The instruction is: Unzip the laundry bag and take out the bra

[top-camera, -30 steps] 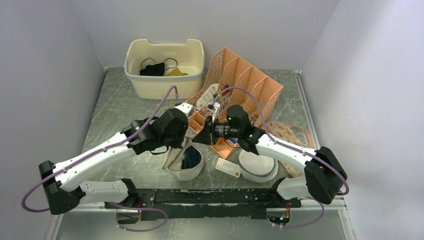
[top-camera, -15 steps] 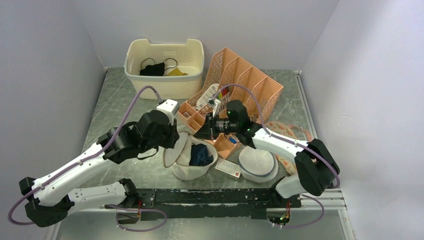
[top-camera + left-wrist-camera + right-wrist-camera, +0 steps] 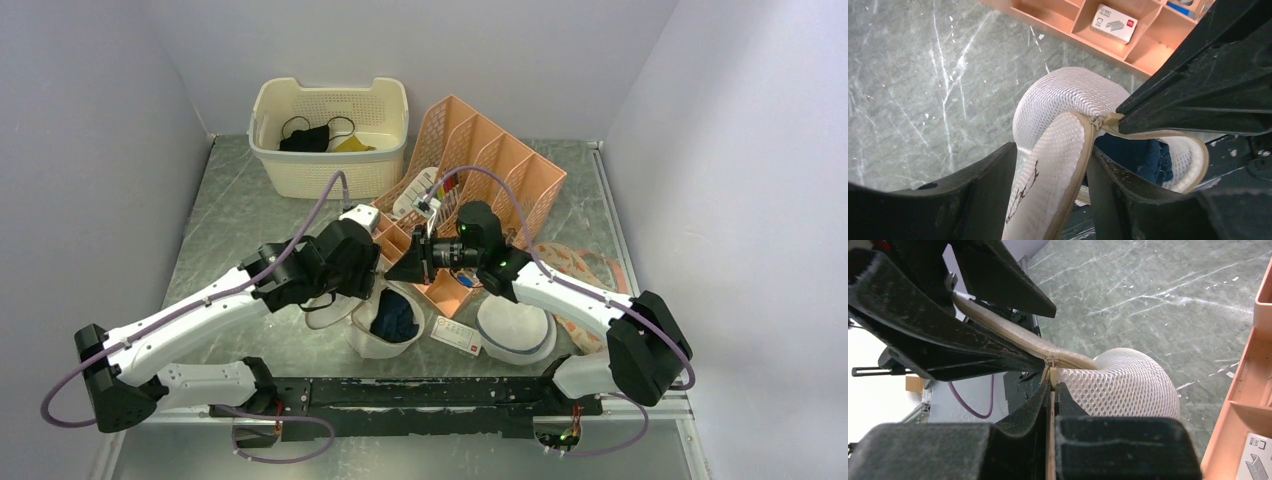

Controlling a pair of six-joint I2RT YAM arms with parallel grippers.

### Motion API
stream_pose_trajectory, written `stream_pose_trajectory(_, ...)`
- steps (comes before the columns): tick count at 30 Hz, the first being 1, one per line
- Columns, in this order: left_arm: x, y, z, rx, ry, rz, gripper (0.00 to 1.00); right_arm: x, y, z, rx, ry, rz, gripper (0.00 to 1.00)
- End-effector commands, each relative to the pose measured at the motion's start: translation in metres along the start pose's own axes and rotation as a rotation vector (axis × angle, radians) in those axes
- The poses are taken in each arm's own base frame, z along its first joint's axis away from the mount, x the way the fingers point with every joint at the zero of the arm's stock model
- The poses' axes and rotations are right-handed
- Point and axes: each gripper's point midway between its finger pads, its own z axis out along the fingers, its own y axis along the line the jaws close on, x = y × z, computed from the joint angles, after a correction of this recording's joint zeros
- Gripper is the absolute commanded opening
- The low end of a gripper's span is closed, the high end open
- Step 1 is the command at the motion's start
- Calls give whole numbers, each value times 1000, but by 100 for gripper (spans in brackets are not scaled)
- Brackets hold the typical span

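Observation:
The laundry bag (image 3: 372, 343), white mesh with tan trim, lies unzipped between the two arms. The bra (image 3: 395, 315) shows inside it as dark navy fabric (image 3: 1140, 157). My left gripper (image 3: 1053, 150) stands open astride the bag's lifted lid flap (image 3: 1048, 175). Its right finger (image 3: 1128, 190) touches the trim, and its left finger (image 3: 973, 195) stands off the mesh. My right gripper (image 3: 1052, 385) is shut on the tan zipper pull (image 3: 1050, 374) at the bag's rim, just right of the left gripper (image 3: 368, 288) in the top view.
A cream basket (image 3: 330, 160) with a black cloth (image 3: 305, 138) stands at the back. An orange file organiser (image 3: 490, 165) lies behind the grippers. A white mesh disc with a grey-blue rim (image 3: 515, 330) and a small card (image 3: 457, 338) lie right of the bag.
My left gripper went from shut to open around the lid flap. The left arm swung out to the left, then came back. The bag's mouth gapes wider and shows more of the bra.

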Motion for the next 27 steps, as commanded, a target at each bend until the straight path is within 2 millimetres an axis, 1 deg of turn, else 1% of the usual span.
stream_pose_trajectory(1, -15, -5, -3, 13, -29, 12, 56, 2, 6, -4, -16, 3, -30, 0)
stream_pose_trajectory(4, -19, -3, -9, 14, -47, 21, 39, 4, 4, -3, -12, 8, -26, 0)
stream_pose_trajectory(6, -23, 1, -17, 18, -75, 21, 26, 5, 1, -2, -3, 10, -26, 0)
stream_pose_trajectory(8, -25, 5, -24, 17, -96, 32, 17, 4, 0, 0, -1, 15, -29, 0)
stream_pose_trajectory(9, -28, 7, -30, 25, -116, 35, 13, 4, -1, 0, 2, 20, -29, 0)
stream_pose_trajectory(11, -31, 10, -40, 40, -142, 47, 9, 3, -3, 2, 5, 29, -34, 0)
stream_pose_trajectory(13, -35, 9, -50, 72, -169, 66, 7, 3, -5, 3, 9, 39, -39, 0)
stream_pose_trajectory(19, -43, -8, -77, 233, -231, 169, 7, 4, -9, 8, 0, 79, -70, 0)
stream_pose_trajectory(22, -42, -18, -85, 308, -247, 196, 7, 6, -11, 12, -14, 108, -78, 0)
stream_pose_trajectory(27, -45, -29, -91, 380, -275, 198, 7, 9, -12, 20, -53, 158, -70, 0)
